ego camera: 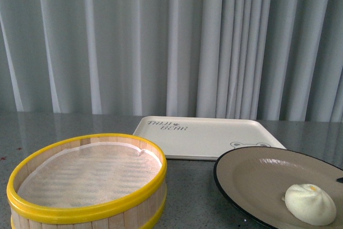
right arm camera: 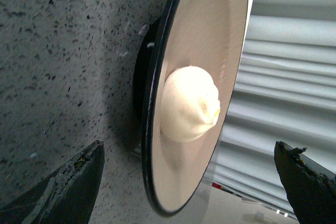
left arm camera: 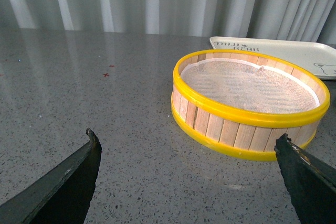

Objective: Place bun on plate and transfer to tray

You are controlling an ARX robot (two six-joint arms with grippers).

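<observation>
Broadly, a grey speckled table (ego camera: 188, 189) carries everything; at its left stands a round wooden steamer basket (ego camera: 80, 214) with yellow rims, holding only its white liner; behind it lies the tray (ego camera: 203, 135), flat and bare; the plate (ego camera: 252, 178) sits on the table to the basket's right, in front of the tray; the bun (ego camera: 310, 203) rests on the plate, towards its near right side; the left gripper (left arm camera: 188, 136) faces the basket, jaws spread wide and holding nothing; the right gripper (right arm camera: 189, 144) faces the bun, likewise agape.
</observation>
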